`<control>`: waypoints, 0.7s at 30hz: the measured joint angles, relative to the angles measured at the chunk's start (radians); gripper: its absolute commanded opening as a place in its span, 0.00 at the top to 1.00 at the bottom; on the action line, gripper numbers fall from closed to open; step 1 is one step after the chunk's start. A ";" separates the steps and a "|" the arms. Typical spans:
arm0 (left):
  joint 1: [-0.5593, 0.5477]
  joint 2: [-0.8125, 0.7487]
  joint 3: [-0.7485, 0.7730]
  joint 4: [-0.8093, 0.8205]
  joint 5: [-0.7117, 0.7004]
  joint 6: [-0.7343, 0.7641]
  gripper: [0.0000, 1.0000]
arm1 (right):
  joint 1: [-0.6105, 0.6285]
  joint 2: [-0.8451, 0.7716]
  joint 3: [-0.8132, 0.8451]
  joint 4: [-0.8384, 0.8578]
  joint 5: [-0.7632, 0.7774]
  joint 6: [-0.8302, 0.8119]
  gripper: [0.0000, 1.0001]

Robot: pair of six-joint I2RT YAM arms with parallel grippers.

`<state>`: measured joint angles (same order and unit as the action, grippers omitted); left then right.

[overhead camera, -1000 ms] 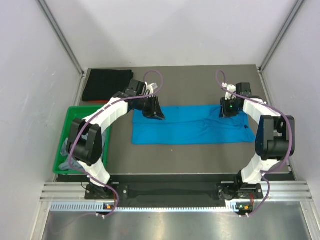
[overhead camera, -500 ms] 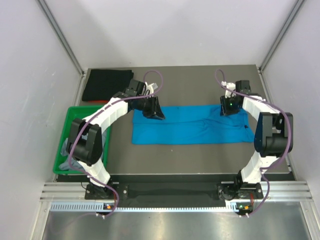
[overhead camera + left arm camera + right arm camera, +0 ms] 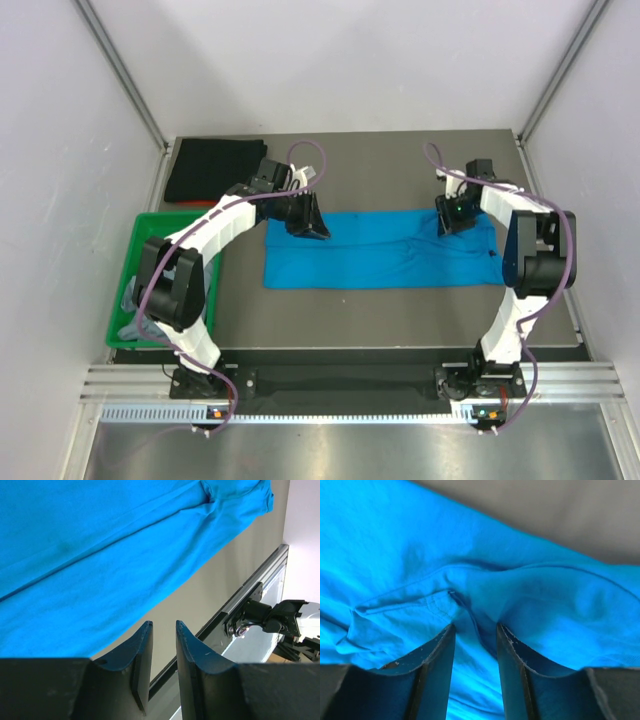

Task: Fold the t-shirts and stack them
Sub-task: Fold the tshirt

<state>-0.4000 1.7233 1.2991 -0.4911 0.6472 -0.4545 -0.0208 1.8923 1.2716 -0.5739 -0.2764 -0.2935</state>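
Grey table (image 3: 400, 310) inside white walls (image 3: 330, 60) – the blue t-shirt (image 3: 380, 255) lies across its middle, already folded lengthwise into a long flat band running left to right. That shape is prob why the arms sit where they do: one at each end of the band's far edge, placed to take both ends for the next fold.

Left gripper (image 3: 163, 625) is raised above the far-left corner. Its fingers stand narrowly apart w/ bare table showing in the gap, so it holds nothing; the cloth lies below the tips.

Right gripper (image 3: 475, 626) is down on the far-right end, fingers partly apart and straddling a small ridge and seam of blue cloth. It doesn't look clamped – the fabric sits loose between them.

Black t-shirt (image 3: 212, 168) rests folded at the far-left corner, well apart from the blue one; likely the base of the stack. Green bin (image 3: 140, 225) sits off the table's left side w/ grey cloth (image 3: 128, 325) in it, prob the grey t-shirt, not yet folded
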 measured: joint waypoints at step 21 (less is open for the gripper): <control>-0.002 0.000 0.000 0.002 0.011 -0.006 0.70 | 0.074 -0.126 -0.056 -0.014 0.063 0.087 0.96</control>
<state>-0.4015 1.7229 1.2987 -0.4896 0.6579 -0.4603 0.0536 1.7664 1.2160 -0.5877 -0.2134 -0.2062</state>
